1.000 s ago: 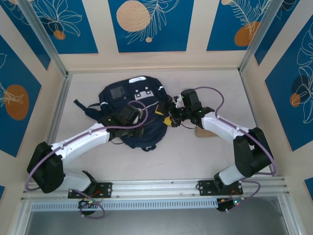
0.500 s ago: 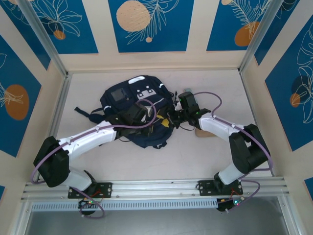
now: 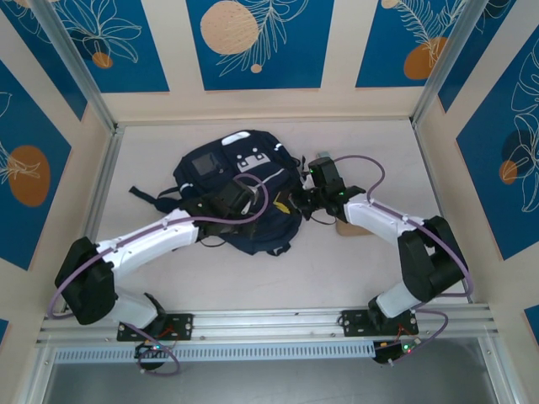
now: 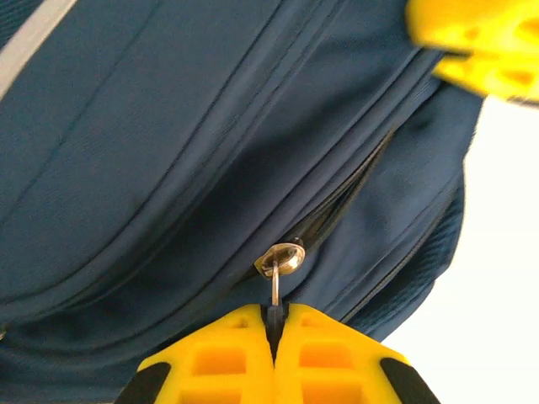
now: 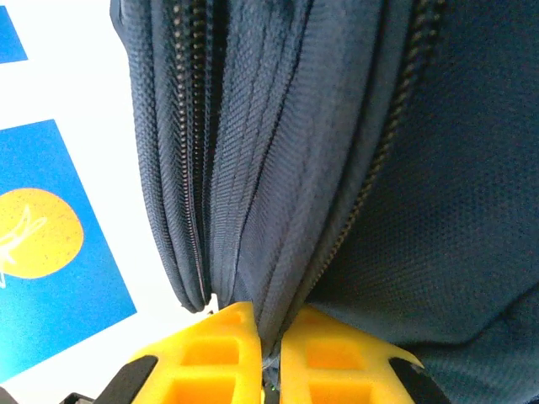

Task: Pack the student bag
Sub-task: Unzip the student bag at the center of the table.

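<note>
Two white arms with black joints reach in over a pale beige table (image 3: 379,160) and meet at one dark navy fabric student bag (image 3: 221,168). The bag lies flat near the middle of the table, toward the far wall. Its grey window patch and white top patch face up at the far end, and thin white stripes show on the front. Dark straps (image 3: 143,192) trail off its left side onto the table.

The left gripper (image 3: 246,199) is over the middle of the bag. In the left wrist view the left gripper (image 4: 274,318) has its yellow ribbed fingers (image 4: 215,358) pressed together, clamped on a silver metal zip pull (image 4: 276,282). The slider sits on a dark zip line that runs diagonally up to the right. A blurred yellow pad (image 4: 472,42) shows at the top right corner of that view, close to the bag edge.

The right gripper (image 3: 296,202) is at the bag's right edge. In the right wrist view the right gripper (image 5: 268,335) has its yellow fingers (image 5: 337,353) closed tight, pinching a fold of navy fabric between two black zip tracks (image 5: 189,126).

One small tan flat object (image 3: 345,227) lies on the table under the right forearm, just right of the bag and partly hidden. Blue wall panels with orange circles (image 3: 229,27) stand behind the table.
</note>
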`<state>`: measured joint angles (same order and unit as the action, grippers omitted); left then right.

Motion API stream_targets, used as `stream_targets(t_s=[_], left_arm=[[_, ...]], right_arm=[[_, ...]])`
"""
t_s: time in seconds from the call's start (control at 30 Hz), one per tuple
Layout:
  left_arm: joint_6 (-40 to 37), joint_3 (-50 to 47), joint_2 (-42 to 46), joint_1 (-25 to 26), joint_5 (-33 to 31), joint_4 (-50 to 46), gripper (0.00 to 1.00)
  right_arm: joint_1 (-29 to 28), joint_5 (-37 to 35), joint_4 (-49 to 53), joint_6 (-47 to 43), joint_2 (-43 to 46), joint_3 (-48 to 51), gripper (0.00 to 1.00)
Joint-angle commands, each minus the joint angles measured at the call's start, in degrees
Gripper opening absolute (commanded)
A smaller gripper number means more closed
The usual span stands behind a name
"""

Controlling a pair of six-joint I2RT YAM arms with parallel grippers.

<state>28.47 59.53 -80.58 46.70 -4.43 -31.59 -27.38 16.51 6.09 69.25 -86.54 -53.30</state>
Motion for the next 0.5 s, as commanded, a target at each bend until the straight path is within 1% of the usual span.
stream_targets(t_s=[0.0,0.1,0.2,0.33,0.47], left_arm=[[-0.3,-1.8,3.6,-0.4,-6.9,-10.5,0.0],[0.4,-3.4,4.9,-1.1,-7.9,-13.2,0.0],[0.8,-4.0,4.9,-2.9,-9.3,-15.1,0.0],[0.4,-2.6,3.0,-7.1,-12.3,-17.4,0.0],[-3.5,-0.9,0.9,-12.3,-12.4,-14.9,0.0]], right_arm=[[1.9,-6.5,6.3,-3.9,3.1,-1.6,0.06],[1.9,-7.8,7.9,-5.0,3.6,-2.2,0.05],[2.0,-8.9,9.1,-5.8,3.8,-2.3,0.05],[1.9,-11.8,11.9,-7.4,4.4,-2.5,0.04],[2.1,-13.4,13.5,-9.2,4.9,-2.2,0.04]])
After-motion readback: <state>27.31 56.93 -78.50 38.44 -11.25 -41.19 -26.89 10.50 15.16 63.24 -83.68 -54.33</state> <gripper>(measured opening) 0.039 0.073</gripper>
